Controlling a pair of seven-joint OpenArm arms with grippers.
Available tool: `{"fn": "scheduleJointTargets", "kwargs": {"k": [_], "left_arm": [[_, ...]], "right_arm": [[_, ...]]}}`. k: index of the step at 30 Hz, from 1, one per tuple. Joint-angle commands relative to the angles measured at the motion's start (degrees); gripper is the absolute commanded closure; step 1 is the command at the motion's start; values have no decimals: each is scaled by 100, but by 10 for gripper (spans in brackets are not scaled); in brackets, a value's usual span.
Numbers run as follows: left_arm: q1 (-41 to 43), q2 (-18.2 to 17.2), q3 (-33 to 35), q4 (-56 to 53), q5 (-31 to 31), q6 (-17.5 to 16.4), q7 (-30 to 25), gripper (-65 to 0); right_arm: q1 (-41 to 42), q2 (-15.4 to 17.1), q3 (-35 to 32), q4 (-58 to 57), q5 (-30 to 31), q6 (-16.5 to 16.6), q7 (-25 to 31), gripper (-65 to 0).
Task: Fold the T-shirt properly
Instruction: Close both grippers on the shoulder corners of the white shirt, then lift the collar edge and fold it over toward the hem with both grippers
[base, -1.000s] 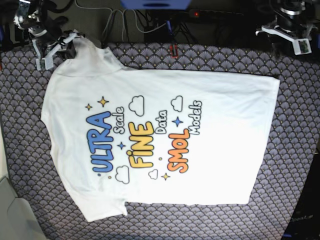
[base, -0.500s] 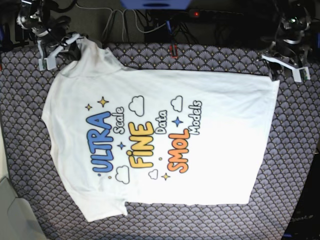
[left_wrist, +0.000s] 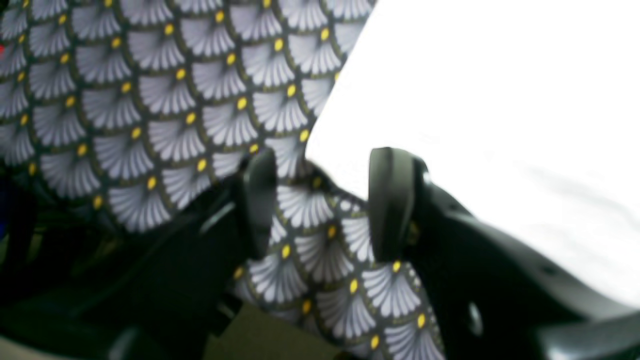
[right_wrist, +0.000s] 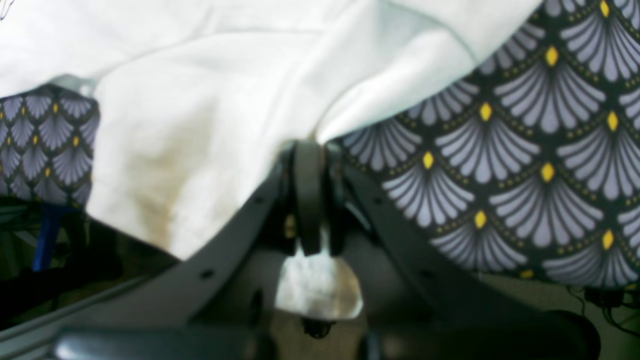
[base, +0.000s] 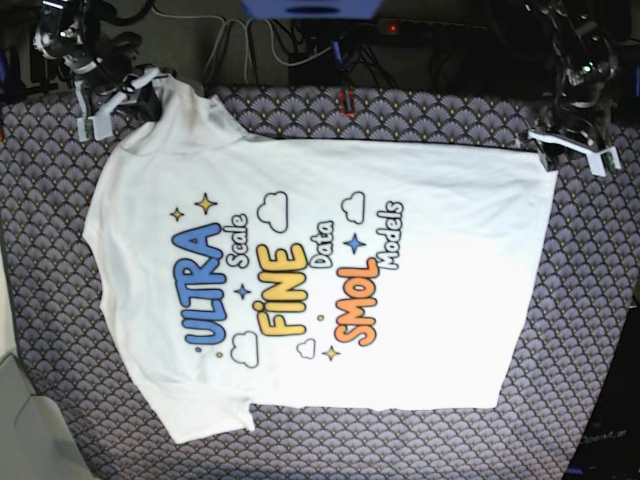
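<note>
Folding has not begun: white printed cotton T-shirt (base: 320, 280) lies flat, print up, across the fan-patterned cloth (base: 600, 300). Right gripper (right_wrist: 310, 165) is clamped on a sleeve at the far corner; left gripper (left_wrist: 320, 200) (jaws apart) straddles the hem corner.

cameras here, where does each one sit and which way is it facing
base: overhead, looking down on the T-shirt spread print-up on the patterned cloth; both arms at the top corners.
left wrist: behind the open left gripper, facing the shirt's corner.
right wrist: behind the right gripper, shut on a sleeve edge.
Shared: all show shirt and cloth.
</note>
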Motion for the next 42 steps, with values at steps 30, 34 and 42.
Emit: {"fn": "scheduleJointTargets", "kwargs": {"k": [30, 34, 42], "left_arm": [[-580, -34, 6, -412, 497, -6, -63, -5], [-554, -25, 6, -26, 497, -6, -54, -5], [-589, -34, 15, 71, 497, 21, -54, -5]], "right_arm": [[-40, 287, -5, 287, -302, -46, -196, 0], [-23, 427, -5, 797, -302, -46, -178, 0], [215, 559, 4, 1359, -311, -73, -196, 0]]}}
